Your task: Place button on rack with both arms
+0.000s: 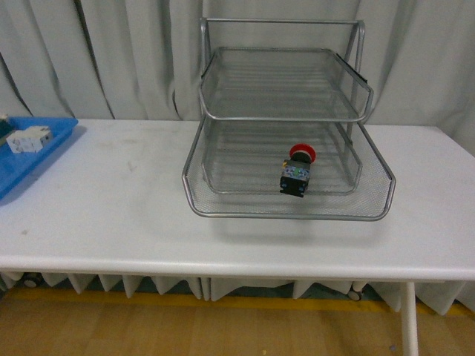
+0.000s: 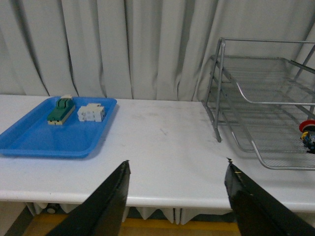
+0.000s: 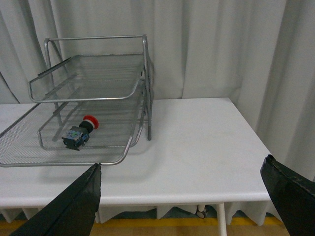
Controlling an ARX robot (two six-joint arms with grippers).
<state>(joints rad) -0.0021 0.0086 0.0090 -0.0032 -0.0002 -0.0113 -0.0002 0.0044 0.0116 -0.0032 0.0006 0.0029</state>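
- Status of left gripper (image 2: 178, 161): jaws spread wide with nothing between them. Its two dark fingers (image 2: 110, 206) hang over the near edge of the desk (image 2: 162, 142) and touch no item.
- Status of right gripper (image 3: 182, 162): jaws spread wide and empty. It hangs over the near edge of the desk, on the side opposite the left gripper, well apart from the rack (image 3: 146, 73).
- The button (image 1: 297, 169) is inside the rack, beneath the top tier and right of the rack's middle.
  - It lies on its side on the wire mesh, with the red cap toward the back of the rack and the black-and-blue body toward the front.
  - Neither gripper touches it.
  - Whether it rests on the middle tier or the lowest one cannot be told.
- The rack stands upright on the desk, right of centre in the front view, with its open fronts facing the robot. The top tier holds nothing.
- A blue tray (image 2: 49, 142) lies flat at the left end of the desk, well apart from the rack.
  - A green switch block (image 2: 61, 109) and a white component (image 2: 91, 113) sit side by side in its far part, the green one further left.
- A pale curtain (image 1: 133, 59) hangs in folds behind the desk across its full width.
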